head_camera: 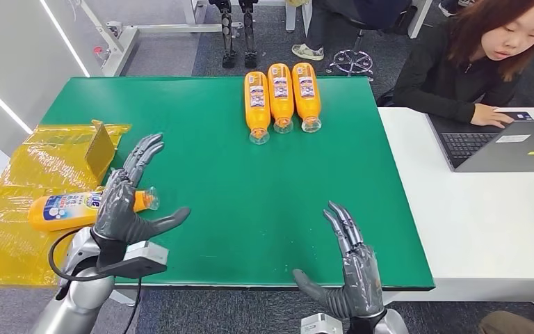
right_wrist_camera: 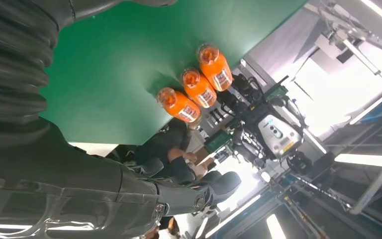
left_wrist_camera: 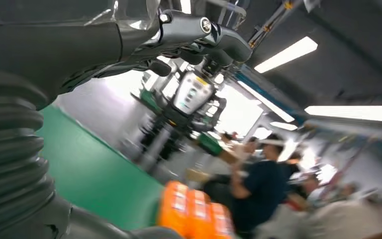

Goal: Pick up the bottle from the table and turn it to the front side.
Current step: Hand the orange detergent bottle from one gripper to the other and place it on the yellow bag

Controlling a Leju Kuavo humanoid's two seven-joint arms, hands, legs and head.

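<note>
**Orange bottle lying on yellow plastic, left hand over it**

The orange plastic bottle with a blue-and-white label [head_camera: 76, 207] lies on its side on a crinkled yellow plastic sheet [head_camera: 14, 229] at the left edge of the green worktop [head_camera: 250, 202], its clear cap end pointing toward the green surface. The left hand [head_camera: 126, 202] hangs above the bottle's cap half with fingers spread and thumb stuck out to the side; it holds nothing, and whether it touches the bottle cannot be told. A small brown cardboard piece [head_camera: 100, 148] stands on the yellow sheet just left of the fingers.

The right hand [head_camera: 351, 268] is near the worktop's near edge, well apart from the bottle, fingers extended and apart, also holding nothing.

At the far side of the worktop three orange bottles [head_camera: 281, 99] lie side by side, touching, caps toward the robot. To the right, a person [head_camera: 473, 62] sits at a white table [head_camera: 487, 223] with a hand on a grey laptop [head_camera: 507, 142].
</note>
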